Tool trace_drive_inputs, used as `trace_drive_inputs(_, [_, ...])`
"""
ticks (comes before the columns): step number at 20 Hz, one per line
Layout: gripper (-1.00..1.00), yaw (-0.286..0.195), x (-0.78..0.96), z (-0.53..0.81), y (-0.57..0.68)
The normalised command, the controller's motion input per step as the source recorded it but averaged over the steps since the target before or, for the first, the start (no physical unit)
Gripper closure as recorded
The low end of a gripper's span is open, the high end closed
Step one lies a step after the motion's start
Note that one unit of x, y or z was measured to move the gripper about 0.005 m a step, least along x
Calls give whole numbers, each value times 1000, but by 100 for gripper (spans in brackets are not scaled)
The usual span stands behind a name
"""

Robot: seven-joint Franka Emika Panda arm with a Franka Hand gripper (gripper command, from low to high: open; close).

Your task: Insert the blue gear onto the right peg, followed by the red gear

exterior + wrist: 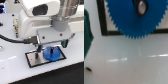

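The blue gear (pixel 51 52) lies on the plate (pixel 33 59); the gripper (pixel 50 46) hangs above it, its grip hidden.

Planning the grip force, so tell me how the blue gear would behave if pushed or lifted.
The blue gear looks like a rigid disc, so probably stiff. It appears thin, likely light. Lying flat on the plate, it should turn on its peg rather than slide, and its teeth may snag.

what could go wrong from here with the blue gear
The blue gear sits low over the dark plate beneath the gripper, and a peg shows in its hub; if misaligned, pressing down could jam it. The red gear is out of view, so finding it may need a search.
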Motion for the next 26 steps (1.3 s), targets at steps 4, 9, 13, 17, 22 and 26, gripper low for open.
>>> trace_drive_inputs(4, [-100, 0, -703, 225, 171])
trace_drive_inputs(9, [-100, 0, -764, 123, 296])
trace_drive_inputs(13, [-100, 0, -789, 97, 254])
trace_drive_inputs(17, [-100, 0, -301, -10, 51])
trace_drive_inputs(22, [-100, 0, 677, 242, 74])
trace_drive_inputs(26, [-100, 0, 778, 324, 265])
